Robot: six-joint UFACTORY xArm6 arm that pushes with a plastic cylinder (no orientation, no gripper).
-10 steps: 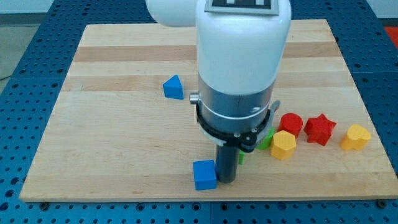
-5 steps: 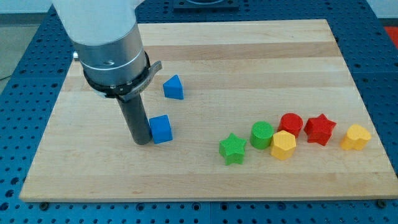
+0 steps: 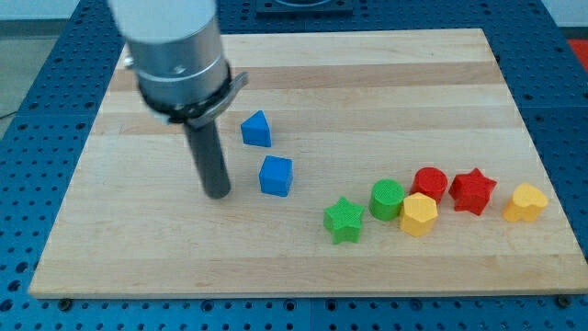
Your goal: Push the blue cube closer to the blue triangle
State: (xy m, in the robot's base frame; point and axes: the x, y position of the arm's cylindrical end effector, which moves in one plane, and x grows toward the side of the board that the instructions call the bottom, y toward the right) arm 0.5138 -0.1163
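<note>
My tip (image 3: pixel 218 193) rests on the worktop (image 3: pixel 441 267), apart from the blue cube (image 3: pixel 276 176) to the view's right. No fingers exist here. Beyond, seemingly not touching, sits the blue triangle (image 3: pixel 257 129).

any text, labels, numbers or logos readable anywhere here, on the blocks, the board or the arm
None: no word, number, label or logo can be read in the camera view.
The blue cube, the blue triangle and the other blocks have plain faces.
The wooden board shows only wood grain.
The arm's housing and my tip, which stands to the view's left of the blue cube with a gap, carry no markings.
</note>
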